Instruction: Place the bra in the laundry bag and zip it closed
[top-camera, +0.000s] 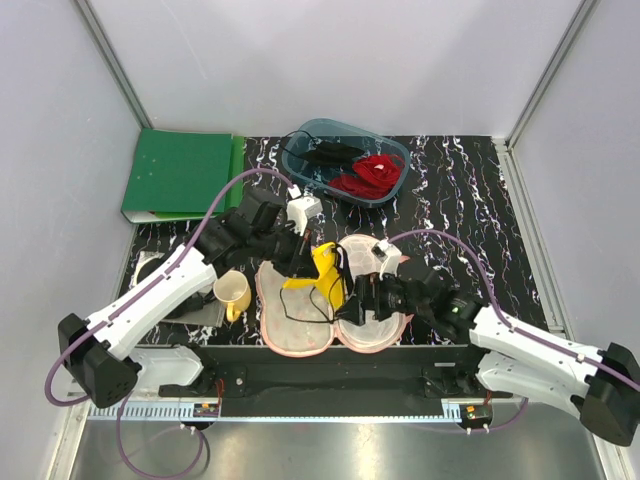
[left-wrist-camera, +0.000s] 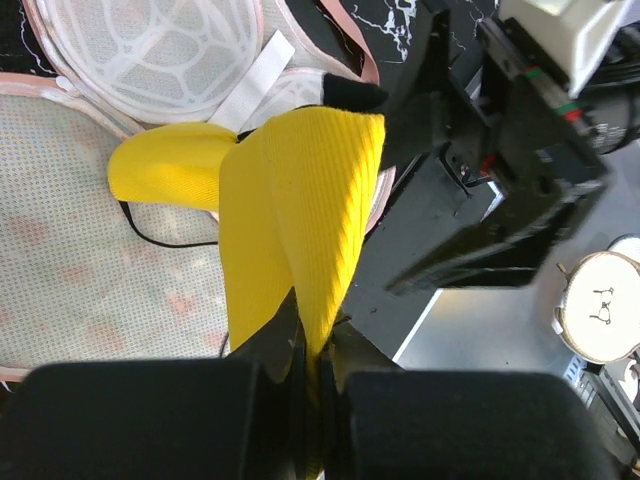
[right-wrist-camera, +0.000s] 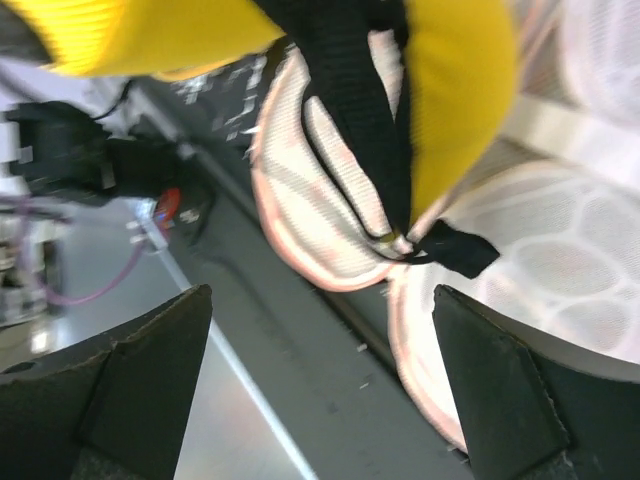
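The bright yellow bra (top-camera: 322, 268) hangs folded over the middle of the open peach-pink laundry bag (top-camera: 295, 335), whose two round halves lie flat near the table's front edge. My left gripper (left-wrist-camera: 318, 365) is shut on an edge of the bra (left-wrist-camera: 300, 200), holding it above the bag's pale lining (left-wrist-camera: 90, 290). My right gripper (right-wrist-camera: 320, 345) is open and empty, just right of the bra over the bag's right half (top-camera: 375, 330). The right wrist view shows the yellow cups (right-wrist-camera: 455, 90), a black strap (right-wrist-camera: 350, 90) and the pink rims (right-wrist-camera: 300, 265).
A yellow mug (top-camera: 232, 293) stands left of the bag. A blue-grey tub (top-camera: 345, 160) at the back holds red and black garments. A green folder (top-camera: 180, 175) lies at the back left.
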